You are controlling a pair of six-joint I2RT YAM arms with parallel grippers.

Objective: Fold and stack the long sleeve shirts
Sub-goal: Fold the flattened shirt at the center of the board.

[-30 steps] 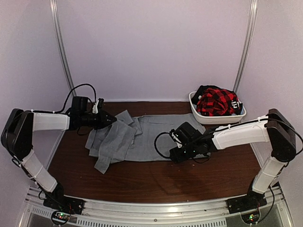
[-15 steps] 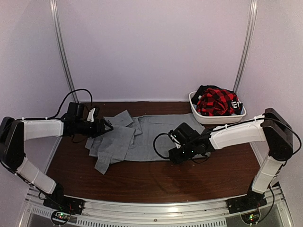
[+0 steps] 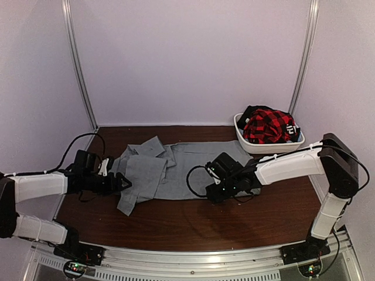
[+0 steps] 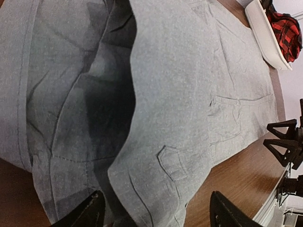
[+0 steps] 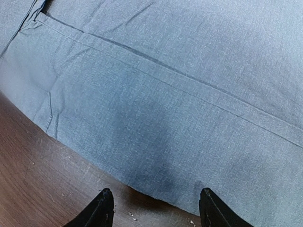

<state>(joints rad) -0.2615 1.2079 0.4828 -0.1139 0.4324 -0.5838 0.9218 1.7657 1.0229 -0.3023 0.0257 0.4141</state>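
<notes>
Folding the shirt (image 3: pixel 176 167) looks to be the step in hand. It lies spread across the middle of the tabletop (image 3: pixel 193 225), with its left part doubled over into a rumpled, layered flap and a sleeve (image 3: pixel 128 202) trailing toward the near edge.

The left pincer (image 3: pixel 122 182) sits low just beside the shirt's left edge. Its jaws stand wide apart with nothing gripped; the wrist view shows only cloth spread out ahead of its tips. The right pincer (image 3: pixel 212 193) hovers over the near hem (image 5: pixel 94 165), also open and empty, its tips straddling the edge where cloth meets wood.

At the far right a tub (image 3: pixel 266 147) holds a plaid shirt (image 3: pixel 266 126) and something dark, well apart from the work.

By my judgement the fold is only partly made: the body is flat but the left side is untidy. The next move calls for each pincer to close on a clean edge, the right on the hem and the left on the flap or sleeve, catching one layer and not a bunch.
</notes>
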